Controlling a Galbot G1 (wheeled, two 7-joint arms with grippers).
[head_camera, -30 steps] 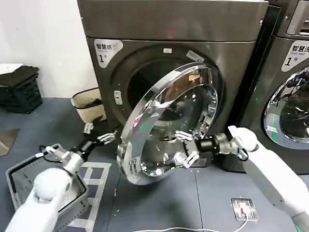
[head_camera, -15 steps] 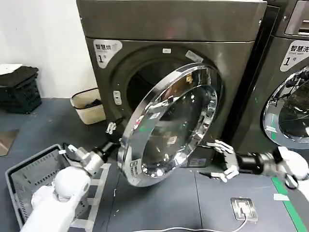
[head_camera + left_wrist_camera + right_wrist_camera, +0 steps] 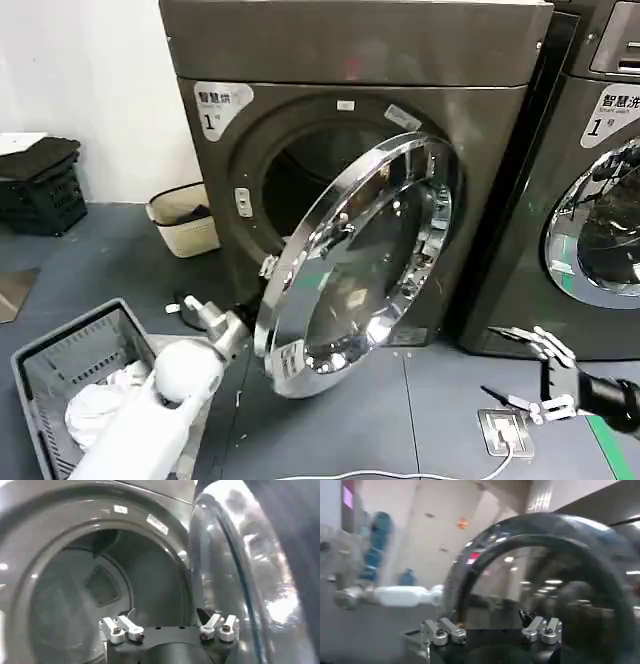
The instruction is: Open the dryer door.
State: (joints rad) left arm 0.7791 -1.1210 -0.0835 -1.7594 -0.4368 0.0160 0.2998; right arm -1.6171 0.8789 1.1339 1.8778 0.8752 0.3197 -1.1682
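I see the dryer door (image 3: 355,265) swung partway open; my left gripper (image 3: 262,275), fingers spread, sits behind its rim, my right gripper (image 3: 528,372) spread wide, well apart.

Dryer door (image 3: 355,265) — glossy chrome rim, smooth glass; dryer (image 3: 350,110) — matt brushed metal.

Chrome-rimmed dryer door (image 3: 350,270); bronze-grey dryer (image 3: 350,60)

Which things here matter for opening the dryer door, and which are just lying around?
Part of the job:
the dryer door, swung partly open
the dryer
the left pincer, open, at the door's free edge
the right pincer, open, low and off to the right of the door

Just lying about:
the grey laundry basket
the beige bag
the second machine
the black crate
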